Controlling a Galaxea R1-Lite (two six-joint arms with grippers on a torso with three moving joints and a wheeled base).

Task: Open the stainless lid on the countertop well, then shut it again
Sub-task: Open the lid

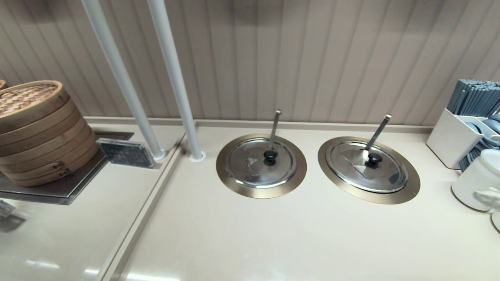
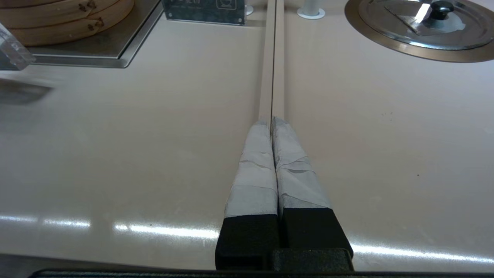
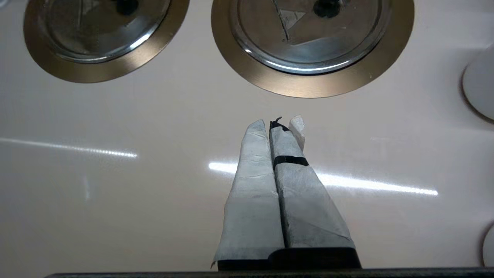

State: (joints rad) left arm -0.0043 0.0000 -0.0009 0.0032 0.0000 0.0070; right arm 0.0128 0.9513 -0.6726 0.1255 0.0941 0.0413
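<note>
Here the stainless lid (image 1: 367,166) sits flush, bare countertop (image 1: 273,242) around.

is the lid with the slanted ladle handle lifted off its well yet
No, the stainless lid sits flat and closed inside the countertop well, with no gripper touching it.

Dark inside of round recessed well with bronze-gold ring rim (image 1: 406,195) hidden under shiny round steel lid with black knob (image 1: 384,173). Slanted steel ladle handle (image 1: 378,132): bowl end out of sight below lid. Neither arm visible from head. Stacked bamboo steamer baskets (image 1: 37,132) cut by left edge. White ceramic jar (image 1: 474,181) cut by right edge. Small dark acrylic sign (image 1: 125,153): print too small to read.
</note>
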